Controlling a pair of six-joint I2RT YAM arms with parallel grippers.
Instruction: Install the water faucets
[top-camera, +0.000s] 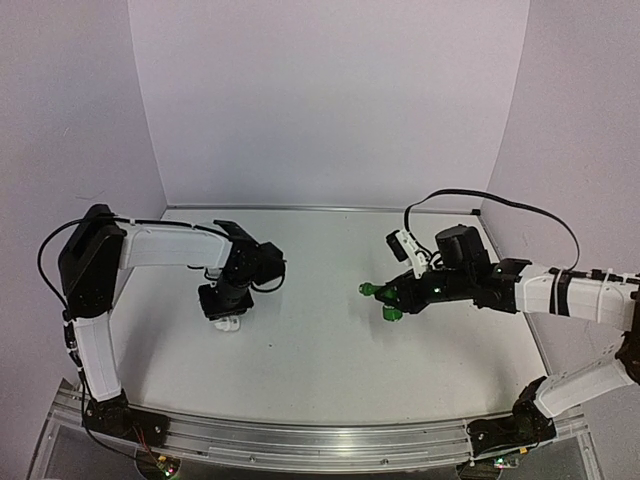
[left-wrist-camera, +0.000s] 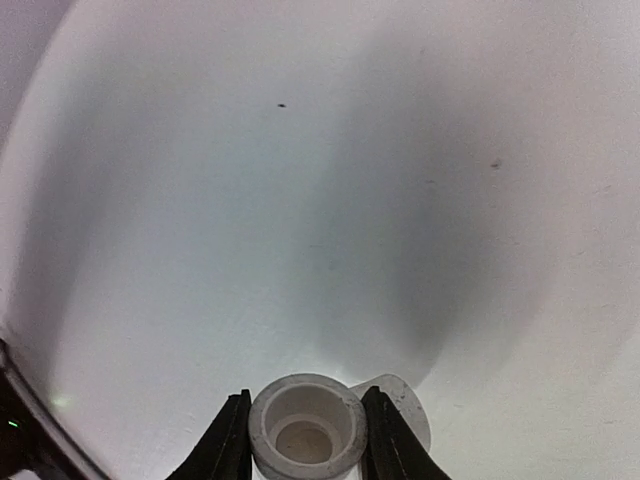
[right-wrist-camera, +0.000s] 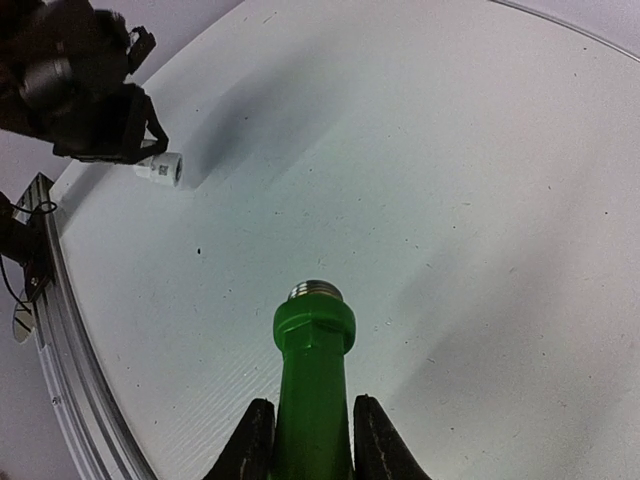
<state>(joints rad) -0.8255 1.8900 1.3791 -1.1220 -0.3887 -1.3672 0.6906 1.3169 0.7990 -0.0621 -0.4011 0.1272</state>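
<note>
The green water faucet (right-wrist-camera: 314, 370) points away from me in the right wrist view, its silvery threaded end (right-wrist-camera: 316, 291) forward. My right gripper (right-wrist-camera: 310, 402) is shut on its stem. Seen from above, the faucet (top-camera: 374, 291) sticks out left of the right gripper (top-camera: 398, 298), above the table at centre right. The white round fitting (left-wrist-camera: 305, 430) sits between the black fingers (left-wrist-camera: 232, 440) of my left gripper (left-wrist-camera: 306, 393), which press on both its sides, its open socket facing the camera. From above, the fitting (top-camera: 228, 323) rests low at the table under the left gripper (top-camera: 224, 308).
The white table (top-camera: 320, 360) is walled by pale panels at the back and sides. An aluminium rail (top-camera: 300, 440) runs along the near edge. A black cable (top-camera: 500, 200) loops above the right arm. The left gripper (right-wrist-camera: 100, 110) with the fitting (right-wrist-camera: 160, 168) shows at the right wrist view's upper left.
</note>
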